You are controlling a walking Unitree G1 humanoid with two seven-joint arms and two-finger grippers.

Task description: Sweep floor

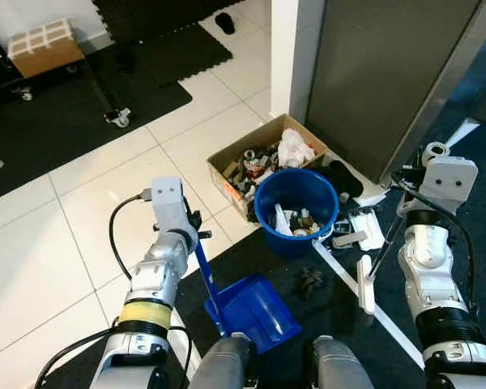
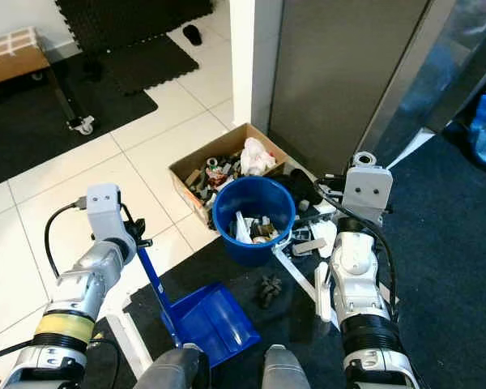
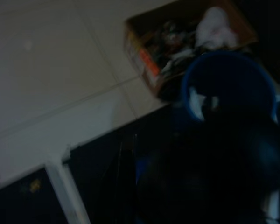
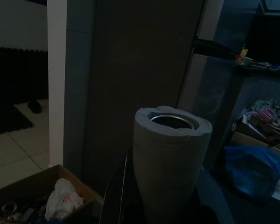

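My left gripper (image 1: pixel 196 237) is shut on the thin handle of a blue dustpan (image 1: pixel 255 312), whose pan rests on the dark mat just before my feet. My right gripper (image 1: pixel 407 190) is shut on a broom handle (image 4: pixel 170 158) with a grey padded top. The broom's white head (image 1: pixel 364 285) hangs above the mat to the right of a small dark clump of debris (image 1: pixel 310 281). A blue bucket (image 1: pixel 296 243) holding several scraps stands just beyond the debris and the pan.
An open cardboard box (image 1: pixel 251 139) of rubbish sits behind the bucket on white tiles. A white pillar (image 1: pixel 283 57) and a grey panel (image 1: pixel 389 73) rise behind it. A wheeled cart (image 1: pixel 44 49) stands far left on black mats. White clutter (image 1: pixel 366 228) lies right of the bucket.
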